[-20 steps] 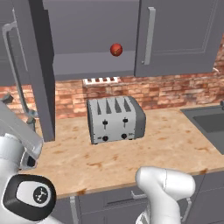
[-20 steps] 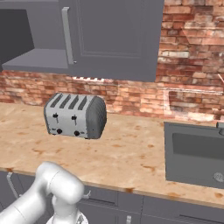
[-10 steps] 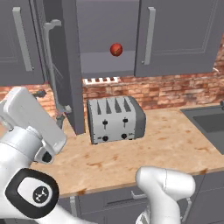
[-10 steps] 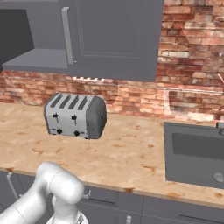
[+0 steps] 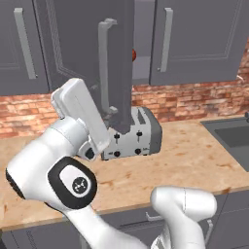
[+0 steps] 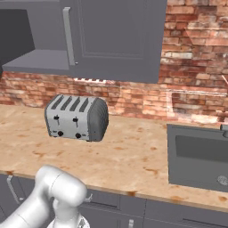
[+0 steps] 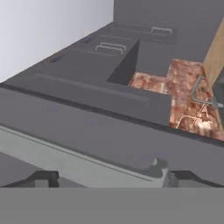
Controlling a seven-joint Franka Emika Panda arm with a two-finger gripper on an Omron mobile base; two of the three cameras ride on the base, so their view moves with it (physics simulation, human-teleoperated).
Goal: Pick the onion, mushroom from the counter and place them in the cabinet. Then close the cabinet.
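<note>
Against the cabinet door's (image 5: 92, 58) face, the fingers (image 7: 43, 178) stand spread wide and hold nothing, a silver bar handle (image 7: 78, 159) lying between them in the hand view; the door hangs partly swung, its handle (image 5: 104, 63) facing the room; behind its edge the red onion (image 5: 133, 55) sits on the cabinet shelf (image 6: 38, 60); below, a toaster (image 6: 76, 117) rests on the worktop (image 6: 129, 156); the mushroom cannot be made out.
</note>
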